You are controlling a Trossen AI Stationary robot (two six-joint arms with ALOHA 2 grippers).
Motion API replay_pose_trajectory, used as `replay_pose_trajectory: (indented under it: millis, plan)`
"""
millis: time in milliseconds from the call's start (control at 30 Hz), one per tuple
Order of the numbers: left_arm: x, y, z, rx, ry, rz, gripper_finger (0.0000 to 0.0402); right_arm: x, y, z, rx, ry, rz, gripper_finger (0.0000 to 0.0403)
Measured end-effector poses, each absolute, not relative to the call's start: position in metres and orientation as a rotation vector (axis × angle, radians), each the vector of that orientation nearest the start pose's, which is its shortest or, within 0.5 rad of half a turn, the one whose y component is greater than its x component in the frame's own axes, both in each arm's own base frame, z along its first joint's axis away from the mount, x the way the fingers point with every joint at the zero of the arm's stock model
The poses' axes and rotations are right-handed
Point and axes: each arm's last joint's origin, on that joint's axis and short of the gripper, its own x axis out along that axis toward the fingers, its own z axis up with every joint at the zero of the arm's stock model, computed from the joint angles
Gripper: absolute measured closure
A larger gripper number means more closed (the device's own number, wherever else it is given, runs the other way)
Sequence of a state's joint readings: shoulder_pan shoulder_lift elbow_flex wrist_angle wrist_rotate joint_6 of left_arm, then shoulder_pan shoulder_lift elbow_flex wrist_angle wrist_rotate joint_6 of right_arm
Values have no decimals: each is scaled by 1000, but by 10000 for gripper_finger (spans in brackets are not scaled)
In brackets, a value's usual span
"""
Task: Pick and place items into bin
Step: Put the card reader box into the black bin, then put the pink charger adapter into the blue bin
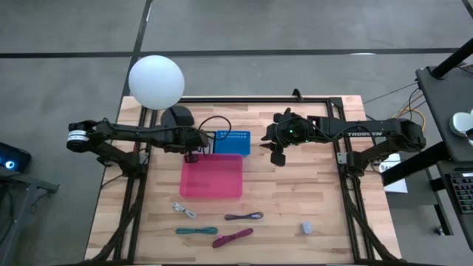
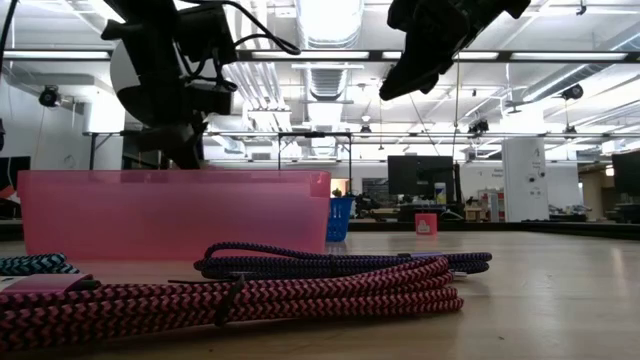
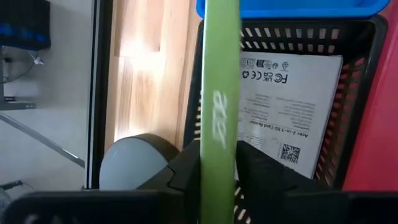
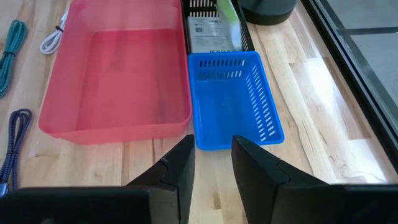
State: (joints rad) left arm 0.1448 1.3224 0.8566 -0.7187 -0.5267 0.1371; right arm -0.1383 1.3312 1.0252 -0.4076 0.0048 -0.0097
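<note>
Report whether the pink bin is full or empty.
Empty. The right wrist view shows the pink bin with a bare floor; the cords lie on the table outside it.

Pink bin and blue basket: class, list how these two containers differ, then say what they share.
The pink bin has smooth, translucent, solid walls; the blue basket has slotted, opaque walls. The pink bin is wider, the blue basket narrower. Both are open-topped, rectangular, empty and standing upright next to each other on the wooden table.

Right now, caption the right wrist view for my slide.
Right gripper slightly open near blue basket, beside empty pink bin; green packet in black basket.
</note>
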Motion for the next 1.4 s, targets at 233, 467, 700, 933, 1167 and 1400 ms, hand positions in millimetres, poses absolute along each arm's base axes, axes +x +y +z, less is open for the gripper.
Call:
replay_pose_trajectory:
  millis: [233, 467, 700, 933, 1167, 1400]
  plan:
    - [231, 48, 217, 347, 1224, 511, 272, 279, -39, 280, 41, 713, -134, 310]
    - [233, 48, 220, 342, 1213, 508, 258, 279, -39, 280, 41, 713, -134, 310]
    - [238, 46, 229, 267, 1180, 401, 257, 279, -39, 280, 41, 714, -134, 310]
    - [240, 46, 233, 260, 1167, 399, 257, 279, -39, 280, 41, 715, -134, 310]
    - [249, 47, 255, 74, 1028, 493, 257, 279, -39, 280, 41, 719, -134, 310]
    - [259, 44, 280, -70, 741, 378, 258, 279, -39, 279, 46, 722, -134, 310]
